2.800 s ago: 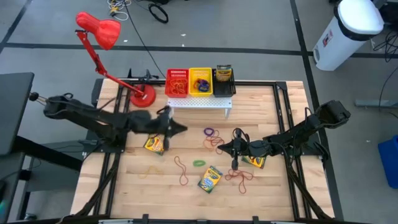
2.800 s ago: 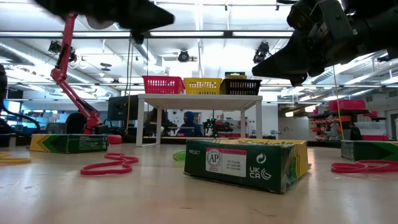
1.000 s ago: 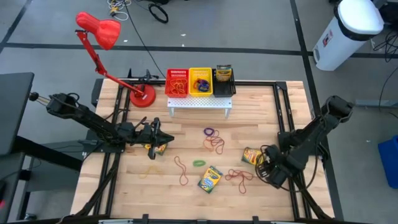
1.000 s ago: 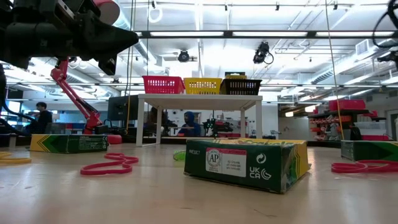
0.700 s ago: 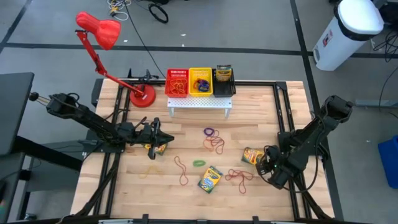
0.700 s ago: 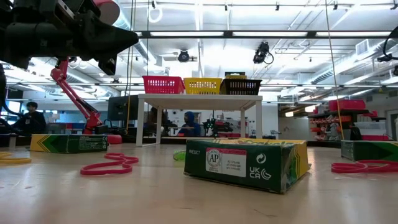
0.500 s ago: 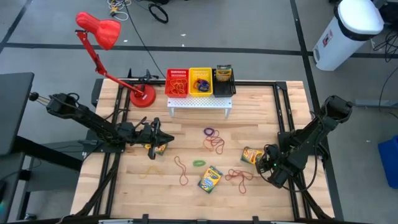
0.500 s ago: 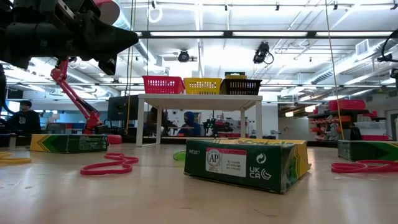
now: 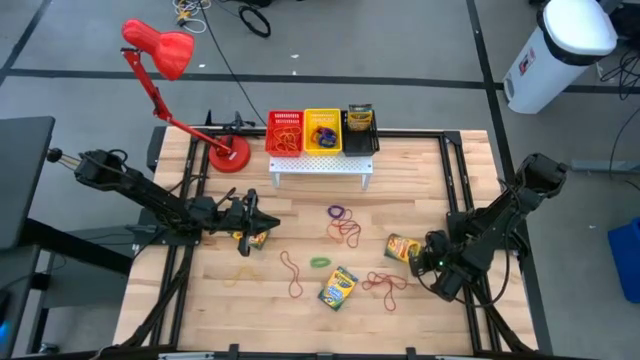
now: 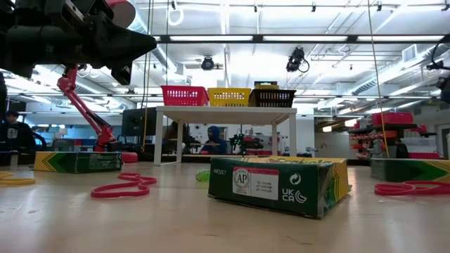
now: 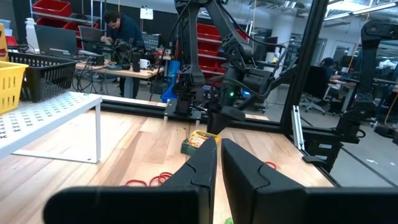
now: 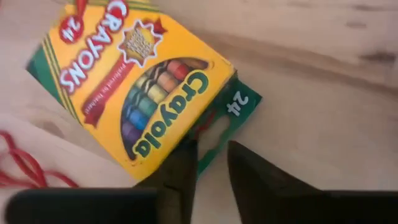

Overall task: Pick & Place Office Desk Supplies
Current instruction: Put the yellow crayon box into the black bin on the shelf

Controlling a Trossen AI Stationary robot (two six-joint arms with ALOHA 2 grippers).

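Yellow-and-green crayon box [image 12: 138, 87] is lying flat on the wood table [image 9: 420, 170], right side, w/ its green tab end at the right gripper [image 12: 210, 163]; fingers [image 12: 180, 167] are sitting a little apart, tab edge between them, not clamping that I can tell; in the high view that gripper [image 9: 428, 258] is sitting low just beside the box [image 9: 402, 247]; red band [image 12: 25, 165] is lying near the box's other end.

Left gripper [image 9: 262, 226] is hanging over the table's left-centre, fingers [image 11: 202, 163] nearly closed w/ a thin gap, holding nothing; a 2nd box [image 9: 248, 236] is lying under/beside it.

3rd box [image 9: 338, 287] is lying near the front centre; red bands [image 9: 385, 284] are lying just right of it, more [image 9: 293, 272] to its left; green band [image 9: 319, 262] and purple band [image 9: 336, 212] are sitting mid-table.

Rack [image 9: 320, 163] at the back is carrying red [image 9: 284, 132], yellow [image 9: 322, 131] and black [image 9: 361, 130] baskets; lamp [image 9: 160, 52] is standing back-left.
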